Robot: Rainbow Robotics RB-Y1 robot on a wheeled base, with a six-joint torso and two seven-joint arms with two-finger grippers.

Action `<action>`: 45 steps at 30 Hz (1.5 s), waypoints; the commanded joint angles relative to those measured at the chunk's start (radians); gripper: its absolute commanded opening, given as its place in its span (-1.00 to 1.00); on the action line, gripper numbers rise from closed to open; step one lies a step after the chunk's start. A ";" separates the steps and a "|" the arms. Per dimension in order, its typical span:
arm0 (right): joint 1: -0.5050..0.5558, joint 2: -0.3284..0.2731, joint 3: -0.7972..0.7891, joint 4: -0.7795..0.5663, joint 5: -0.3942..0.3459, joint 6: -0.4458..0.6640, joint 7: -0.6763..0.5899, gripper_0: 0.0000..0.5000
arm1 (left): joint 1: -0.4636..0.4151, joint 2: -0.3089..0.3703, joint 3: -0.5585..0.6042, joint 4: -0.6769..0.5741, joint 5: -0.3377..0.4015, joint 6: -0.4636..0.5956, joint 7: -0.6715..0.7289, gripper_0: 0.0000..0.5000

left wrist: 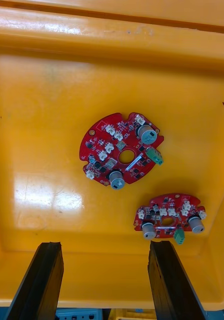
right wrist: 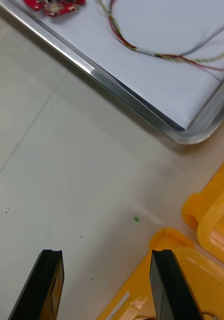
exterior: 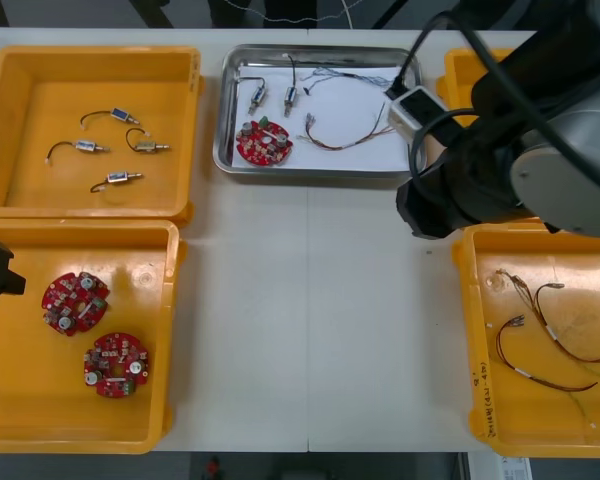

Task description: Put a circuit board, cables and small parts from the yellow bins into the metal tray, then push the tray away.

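Right gripper [right wrist: 104,255], fingers apart and empty, hangs short of the shiny tray [right wrist: 127,100]. Left gripper [left wrist: 104,247], likewise spread, faces round red boards [left wrist: 121,150].

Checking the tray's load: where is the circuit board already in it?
Front view: the red circuit board lies near-left in the metal tray, nearer the robot than two small metal parts, the red and yellow cable to its right.

Right arm [exterior: 540,140]: bulky black and grey jointed arm, extending in from the right edge of the front view toward the middle. Black two-finger right gripper [right wrist: 104,255]: fingers [right wrist: 47,285] set well apart, parallel, nothing between them. Black two-finger left gripper [left wrist: 104,247]: positioned at the left edge of the front view, fingers [left wrist: 42,280] spread wide, nothing held.
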 commanded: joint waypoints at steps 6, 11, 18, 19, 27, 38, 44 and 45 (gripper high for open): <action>0.149 -0.054 -0.342 -0.032 -0.081 0.003 -0.059 1.00 | 0.019 0.039 0.028 -0.009 0.007 -0.009 -0.014 1.00; 0.245 -0.065 -0.482 -0.032 -0.092 0.003 -0.048 1.00 | 0.019 0.039 0.028 -0.009 0.007 -0.009 -0.014 1.00; 0.386 -0.080 -0.634 -0.032 -0.083 0.003 -0.028 1.00 | 0.019 0.039 0.028 -0.009 0.007 -0.009 -0.014 1.00; 0.397 -0.080 -0.643 -0.032 -0.083 0.003 -0.027 1.00 | 0.019 0.039 0.028 -0.009 0.007 -0.009 -0.014 1.00; 0.504 -0.117 -0.686 -0.020 -0.089 0.003 0.001 1.00 | 0.019 0.039 0.028 -0.009 0.007 -0.009 -0.014 1.00; 0.501 -0.152 -0.677 0.046 -0.124 0.003 -0.002 1.00 | 0.019 0.039 0.028 -0.009 0.007 -0.009 -0.014 1.00; 0.500 -0.188 -0.654 0.074 -0.138 0.003 -0.012 1.00 | 0.019 0.039 0.028 -0.009 0.007 -0.009 -0.014 1.00; 0.498 -0.192 -0.654 0.080 -0.143 0.003 -0.012 1.00 | 0.019 0.039 0.028 -0.009 0.007 -0.009 -0.014 1.00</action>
